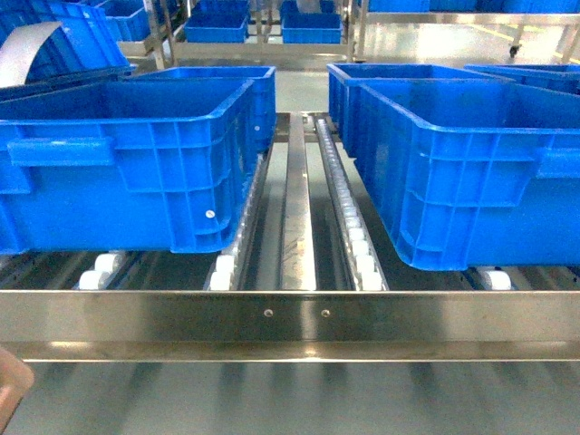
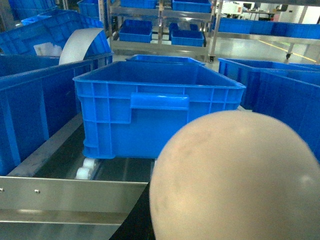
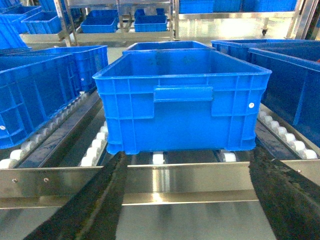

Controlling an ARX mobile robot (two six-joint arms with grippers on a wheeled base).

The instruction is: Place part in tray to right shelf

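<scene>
The beige part (image 2: 235, 175) fills the lower right of the left wrist view, its rounded back close to the camera. A sliver of it shows at the head view's bottom left corner (image 1: 7, 390). Of my left gripper only one dark finger (image 2: 134, 224) shows, pressed against the part's left side. The right shelf's steel front rail (image 1: 290, 317) runs across just ahead. My right gripper (image 3: 187, 165) hangs open before the rail (image 3: 185, 182), nothing between its fingers. The part is in my left gripper, and neither gripper shows in the head view.
Large blue crates stand on the white roller tracks (image 1: 349, 208): one left (image 1: 127, 163), one right (image 1: 471, 172), with a gap between them. In the right wrist view a crate (image 3: 182, 100) sits straight ahead. More racks with crates (image 1: 263, 23) stand behind.
</scene>
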